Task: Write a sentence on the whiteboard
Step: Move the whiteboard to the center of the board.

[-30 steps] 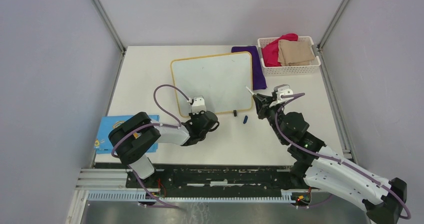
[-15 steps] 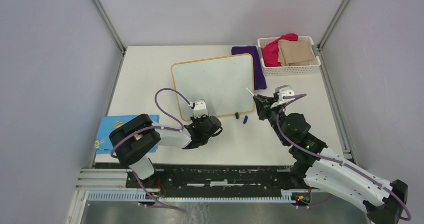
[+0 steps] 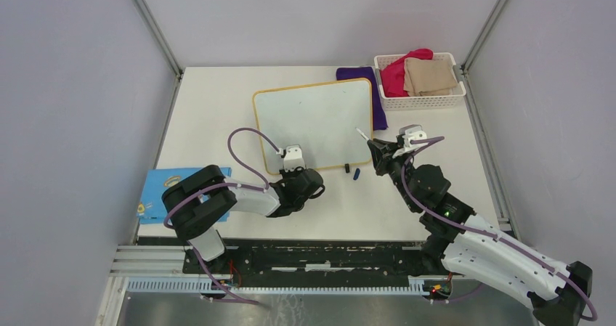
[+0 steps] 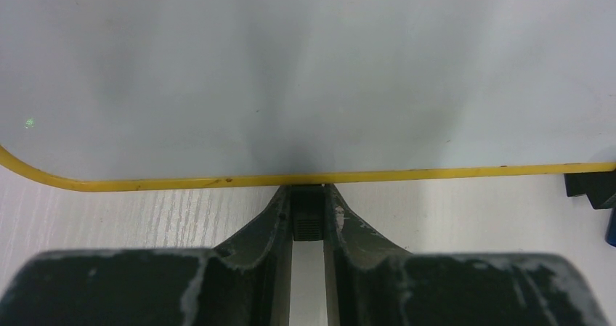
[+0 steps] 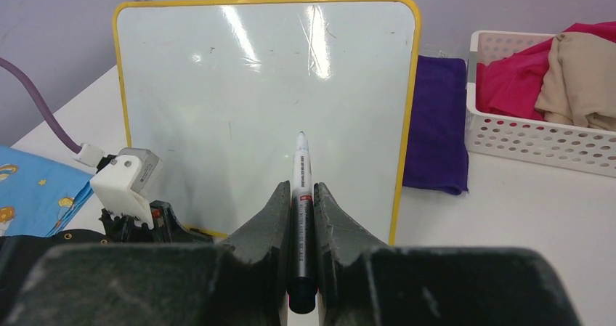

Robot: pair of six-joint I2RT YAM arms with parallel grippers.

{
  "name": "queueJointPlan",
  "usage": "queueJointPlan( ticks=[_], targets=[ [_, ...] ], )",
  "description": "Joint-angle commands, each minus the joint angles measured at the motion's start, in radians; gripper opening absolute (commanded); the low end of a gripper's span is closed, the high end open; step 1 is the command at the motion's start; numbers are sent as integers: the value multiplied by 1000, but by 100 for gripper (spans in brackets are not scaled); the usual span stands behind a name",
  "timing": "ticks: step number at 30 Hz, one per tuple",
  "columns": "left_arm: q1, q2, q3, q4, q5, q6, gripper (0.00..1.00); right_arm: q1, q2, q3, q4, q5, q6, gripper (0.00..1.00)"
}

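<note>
The whiteboard (image 3: 316,119), yellow-framed, stands upright mid-table, and its white face (image 5: 247,86) is blank; no sentence shows on it. My left gripper (image 3: 293,169) sits at the board's bottom edge (image 4: 290,178), shut on a small black foot (image 4: 308,216) of the board. My right gripper (image 3: 375,153) hovers by the board's right side. It is shut on a marker (image 5: 301,188) whose uncapped tip (image 3: 359,131) points toward the board. A blue cap (image 3: 357,173) lies on the table beside the second black foot (image 3: 347,168).
A white basket (image 3: 425,102) holding red and tan cloths stands at the back right. A purple cloth (image 3: 377,101) lies partly behind the board's right edge. A blue booklet (image 3: 154,192) rests at the near left. Grey walls enclose the table.
The whiteboard has slid a little to the right, with my left gripper on its foot moving right and nearer. The right gripper and marker have barely moved.
</note>
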Motion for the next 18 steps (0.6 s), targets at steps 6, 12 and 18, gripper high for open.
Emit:
queueJointPlan(
  ticks=[6, 12, 18],
  targets=[
    [-15, -27, -16, 2, 67, 5, 28, 5, 1, 14, 13, 7, 2, 0],
    [-16, -64, -38, -11, 62, -3, 36, 4, 0, 19, 9, 10, -2, 0],
    [-23, -124, -59, -47, 53, -8, 46, 4, 4, 29, 3, 2, 0, 0]
  ],
)
